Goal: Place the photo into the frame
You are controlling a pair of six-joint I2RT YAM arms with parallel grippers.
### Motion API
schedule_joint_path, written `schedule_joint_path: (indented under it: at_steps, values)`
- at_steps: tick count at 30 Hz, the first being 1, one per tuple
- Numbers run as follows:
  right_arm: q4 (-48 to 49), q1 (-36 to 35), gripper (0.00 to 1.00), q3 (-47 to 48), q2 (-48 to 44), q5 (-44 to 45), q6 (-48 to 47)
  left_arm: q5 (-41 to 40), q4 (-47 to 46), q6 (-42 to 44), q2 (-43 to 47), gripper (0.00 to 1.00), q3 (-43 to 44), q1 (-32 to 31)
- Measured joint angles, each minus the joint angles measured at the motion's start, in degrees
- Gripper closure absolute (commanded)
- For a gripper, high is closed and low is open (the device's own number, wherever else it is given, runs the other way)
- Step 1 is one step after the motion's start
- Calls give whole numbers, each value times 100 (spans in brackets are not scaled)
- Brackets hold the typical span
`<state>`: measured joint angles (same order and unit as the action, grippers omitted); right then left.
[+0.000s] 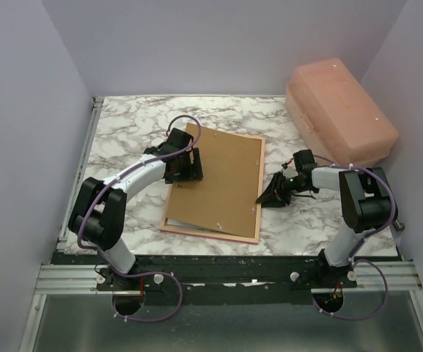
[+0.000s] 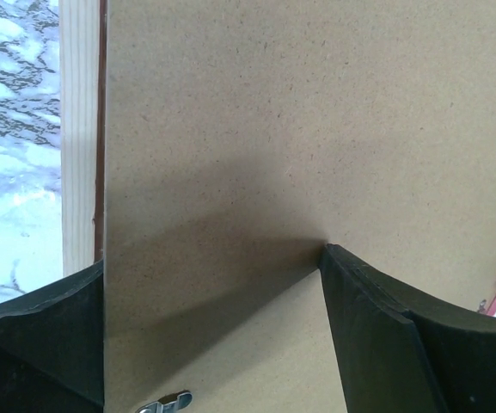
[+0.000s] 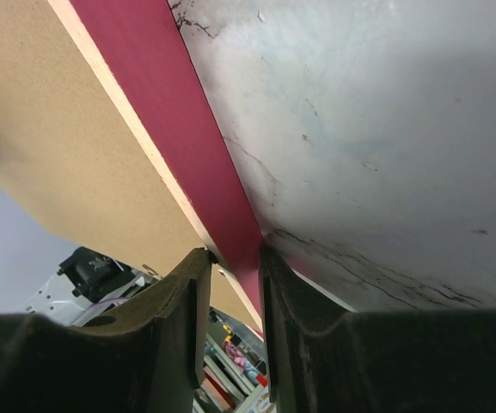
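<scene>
The right fingers were closed narrowly on the pink right rim of the frame, apparently to steady or tilt it. The left fingers stood wide apart, gripping nothing, over the far-left part of the brown backing board. The board lay skewed on the face-down frame on the desk. The photo was not visible, presumably hidden beneath the board.

Lab test enclosure, plain walls, marble tabletop
</scene>
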<state>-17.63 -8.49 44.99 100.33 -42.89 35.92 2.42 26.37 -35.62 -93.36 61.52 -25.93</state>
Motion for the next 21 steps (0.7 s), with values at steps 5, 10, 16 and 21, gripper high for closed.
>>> schedule_joint_path:
  at_steps: [5,10,16,21]
  values:
    - [0,0,65,0,0,0,0,-505,584,24,-264,13,520,-232]
    - [-2,0,65,0,0,0,-4,-844,907,24,-374,10,807,-396]
    - [-2,0,65,-4,-4,0,-35,-1078,1060,2,-422,4,907,-511]
    - [0,0,65,-11,-11,2,-42,-1084,988,2,-402,2,833,-525]
